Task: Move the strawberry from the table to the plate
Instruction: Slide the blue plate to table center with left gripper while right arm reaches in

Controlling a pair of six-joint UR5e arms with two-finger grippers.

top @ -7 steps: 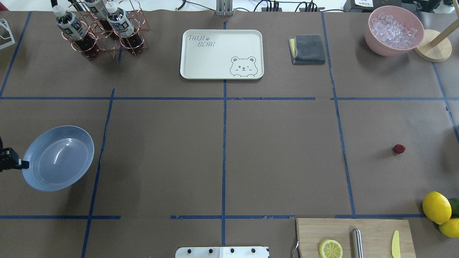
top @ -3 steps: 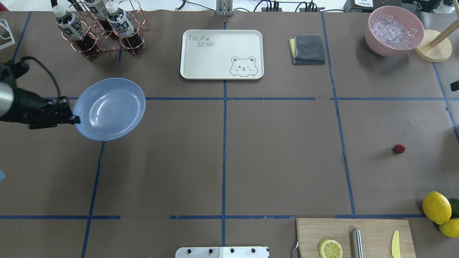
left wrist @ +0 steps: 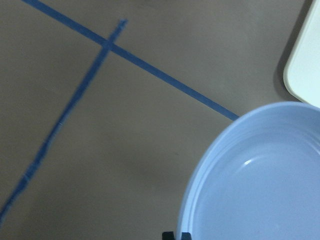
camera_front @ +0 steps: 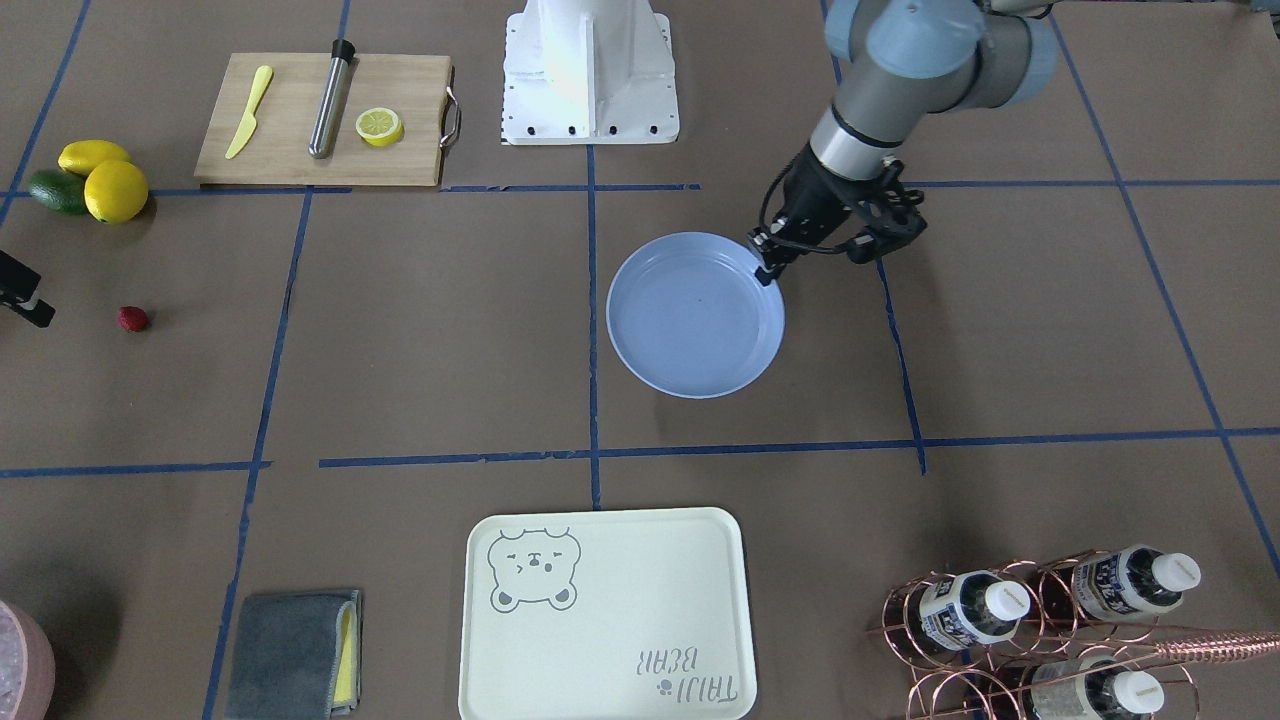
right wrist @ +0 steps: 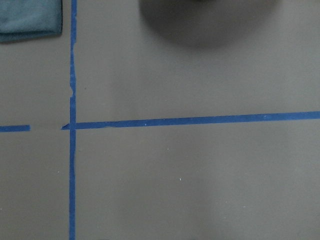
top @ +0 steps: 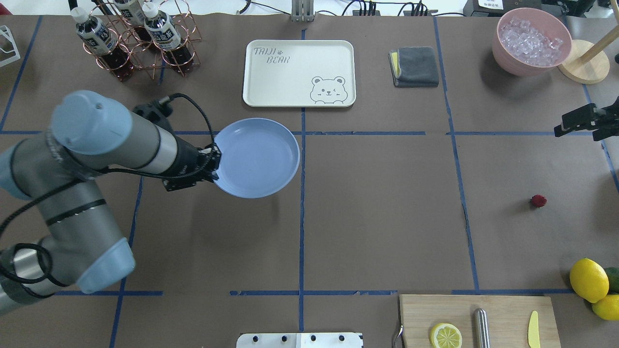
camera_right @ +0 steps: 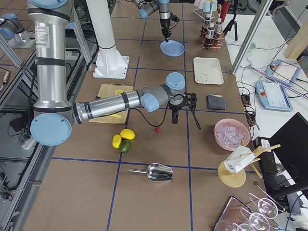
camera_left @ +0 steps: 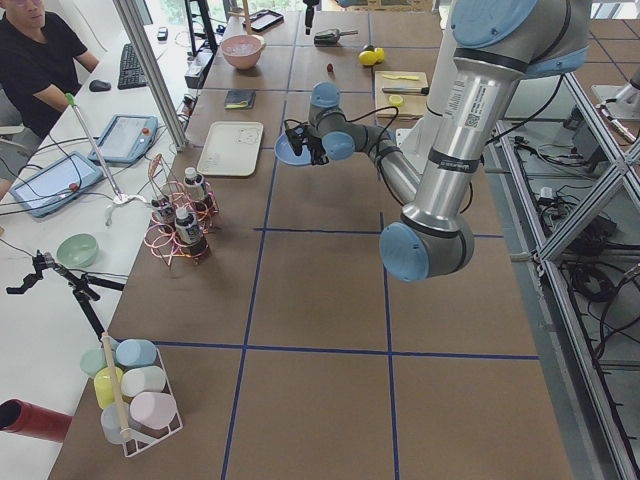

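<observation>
The light blue plate (top: 256, 157) hangs just left of the table's centre tape line, in front of the cream tray. My left gripper (top: 213, 164) is shut on the plate's left rim; the rim also shows in the front-facing view (camera_front: 695, 315) and fills the lower right of the left wrist view (left wrist: 260, 190). The small dark-red strawberry (top: 538, 200) lies alone on the brown table (top: 387, 217) at the right. My right gripper (top: 580, 123) enters at the right edge, beyond the strawberry and apart from it, its fingers spread and holding nothing.
A cream bear tray (top: 300, 72) lies at the back centre, and a folded grey cloth (top: 415, 66) to its right. A bottle rack (top: 135, 38) stands back left, a pink bowl (top: 532, 41) back right. Lemons (top: 589, 279) and a cutting board (top: 478, 319) sit front right. A person (camera_left: 35, 60) sits beside the table.
My left arm has carried the plate from the table's left edge rightward to near the centre line. The right gripper has come into view at the right edge. The strawberry has not moved.
</observation>
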